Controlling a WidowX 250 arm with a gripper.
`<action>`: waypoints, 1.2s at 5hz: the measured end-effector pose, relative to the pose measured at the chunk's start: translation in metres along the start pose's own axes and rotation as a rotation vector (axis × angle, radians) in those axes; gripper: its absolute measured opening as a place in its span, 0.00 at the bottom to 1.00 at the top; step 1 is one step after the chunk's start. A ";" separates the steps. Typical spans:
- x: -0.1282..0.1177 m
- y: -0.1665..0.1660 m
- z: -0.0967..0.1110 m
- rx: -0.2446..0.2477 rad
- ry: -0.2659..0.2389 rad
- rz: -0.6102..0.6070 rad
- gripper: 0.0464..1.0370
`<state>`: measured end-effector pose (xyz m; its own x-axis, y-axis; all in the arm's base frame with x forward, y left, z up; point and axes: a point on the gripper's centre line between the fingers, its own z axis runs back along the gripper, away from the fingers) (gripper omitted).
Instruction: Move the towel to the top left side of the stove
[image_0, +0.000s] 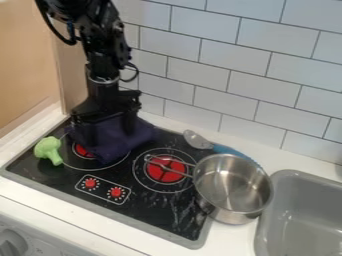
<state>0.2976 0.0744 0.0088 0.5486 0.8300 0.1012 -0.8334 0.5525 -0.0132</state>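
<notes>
The jaws of my gripper (105, 116) are hanging over the stove (152, 209), apart or together I cannot tell. The pot (228, 187) is straddling its edge beside the sink (299, 200); the towel (110, 145) is lying bunched right beneath me.

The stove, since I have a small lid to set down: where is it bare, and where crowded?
Bare glass on the stove lies between the knob panel and the saucepan, and left of that panel, in front of the toy broccoli. Crowded: back left, with gripper and towel; right, where the saucepan's handle crosses the right burner.
</notes>
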 end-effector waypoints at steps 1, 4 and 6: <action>0.022 0.006 0.000 -0.001 -0.004 0.040 0.96; 0.052 0.007 0.005 -0.005 -0.032 0.043 0.96; 0.051 0.003 0.022 -0.032 -0.063 0.042 0.96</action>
<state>0.3216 0.1169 0.0356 0.5066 0.8467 0.1624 -0.8527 0.5199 -0.0506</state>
